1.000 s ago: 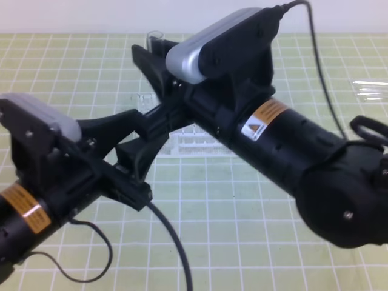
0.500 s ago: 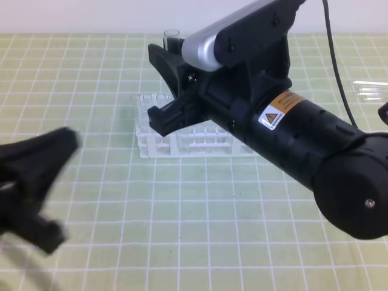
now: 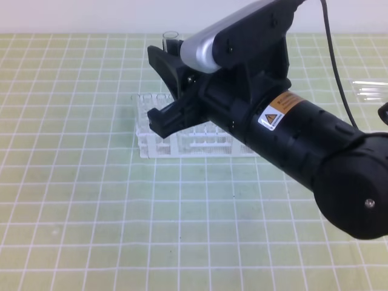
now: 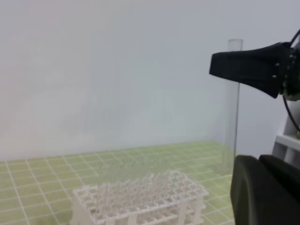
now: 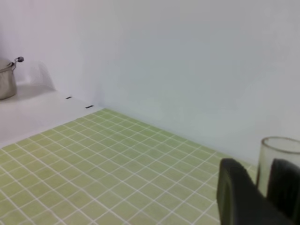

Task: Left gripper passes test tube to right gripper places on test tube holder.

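Observation:
My right gripper (image 3: pixel 159 85), on the arm with the warning-triangle label, is shut on the test tube (image 3: pixel 171 37). It holds the tube upright over the left end of the white test tube holder (image 3: pixel 157 145). In the right wrist view the tube's rim (image 5: pixel 280 154) sits between the two black fingers of that gripper (image 5: pixel 262 187). The left wrist view shows the tube (image 4: pixel 233 122) standing behind a right finger (image 4: pixel 253 68), right of the holder (image 4: pixel 140 197). My left gripper (image 4: pixel 258 161) appears only there, its fingers together and empty. It is out of the exterior view.
A green grid mat (image 3: pixel 91 200) covers the table. Other clear tubes (image 3: pixel 370 90) lie at the right edge. The right arm's cable (image 3: pixel 330 73) runs above its housing. A metal pot (image 5: pixel 5 77) stands on a white surface far left in the right wrist view.
The left gripper pulled away from the tube, swept down-left and left the exterior view. The right gripper kept the tube, shifted slightly right, then held still.

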Controlling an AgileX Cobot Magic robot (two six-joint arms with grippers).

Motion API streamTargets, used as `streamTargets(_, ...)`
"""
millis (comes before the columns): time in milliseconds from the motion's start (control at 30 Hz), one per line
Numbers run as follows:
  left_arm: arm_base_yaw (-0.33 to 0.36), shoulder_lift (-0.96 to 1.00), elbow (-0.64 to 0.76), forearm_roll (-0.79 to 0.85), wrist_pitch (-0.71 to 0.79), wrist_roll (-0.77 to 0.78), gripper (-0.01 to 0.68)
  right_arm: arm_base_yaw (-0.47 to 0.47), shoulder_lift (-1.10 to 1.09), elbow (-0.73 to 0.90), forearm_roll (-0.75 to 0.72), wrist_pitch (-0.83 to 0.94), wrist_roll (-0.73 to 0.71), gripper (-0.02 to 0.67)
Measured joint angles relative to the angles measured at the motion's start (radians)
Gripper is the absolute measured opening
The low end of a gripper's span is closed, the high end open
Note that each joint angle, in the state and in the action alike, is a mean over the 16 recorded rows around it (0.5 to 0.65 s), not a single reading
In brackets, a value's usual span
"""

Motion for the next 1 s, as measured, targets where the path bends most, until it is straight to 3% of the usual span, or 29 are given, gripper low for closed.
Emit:
streamTargets(500,0.0,-0.072,0.274,-0.022,-0.109,-0.002,-0.001,-0.01,0.0,0.006,0.0,0.025,-0.012,0.091)
streamTargets(1000,0.0,-0.071,0.299,-0.025,-0.063,-0.001,-0.001,-0.133,0.001,0.019,0.008,-0.025,-0.012,0.091)
